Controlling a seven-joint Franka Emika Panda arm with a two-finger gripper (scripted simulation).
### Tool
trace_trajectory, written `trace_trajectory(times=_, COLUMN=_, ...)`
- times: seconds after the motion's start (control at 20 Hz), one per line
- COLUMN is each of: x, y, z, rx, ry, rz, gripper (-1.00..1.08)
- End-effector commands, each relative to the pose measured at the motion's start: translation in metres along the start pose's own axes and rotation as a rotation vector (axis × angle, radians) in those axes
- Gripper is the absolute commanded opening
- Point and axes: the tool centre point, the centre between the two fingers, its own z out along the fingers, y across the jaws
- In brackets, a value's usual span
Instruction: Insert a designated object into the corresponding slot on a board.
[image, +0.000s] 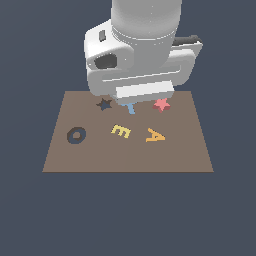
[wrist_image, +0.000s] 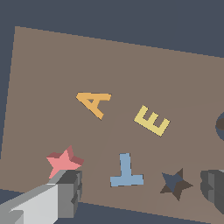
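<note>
Pink-red star (wrist_image: 64, 161), navy slot (wrist_image: 175, 184), brown board (wrist_image: 52, 61)

A simulated test scene, not a real room: flat, even dark slate-blue ground everywhere, with no walls, furniture or horizon. Only a plain brown board (image: 185, 150) lying flat at the centre, untextured and sharp-edged, carrying small flat blocky shapes in single colours: a yellow E (image: 121, 131), an orange A (image: 155, 135), a blue T (wrist_image: 126, 172), a pink star (image: 161, 105). Smooth, uniformly shaded grey-white robot arm (image: 140, 45) above, rendered without surface detail.
</note>
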Motion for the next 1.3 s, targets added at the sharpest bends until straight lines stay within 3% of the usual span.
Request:
trace_trajectory(times=0.0, x=0.001, y=-0.006, z=0.005, rx=-0.002, ry=0.001, rz=-0.062, gripper=1.0)
trace_trajectory(times=0.6, x=0.001, y=-0.048, z=0.042, rx=-0.016, ry=0.012, rz=-0.529, gripper=1.0)
trace_trajectory(times=1.25, x=-0.023, y=-0.09, z=0.087, rx=-0.033, ry=0.024, rz=-1.075, gripper=1.0)
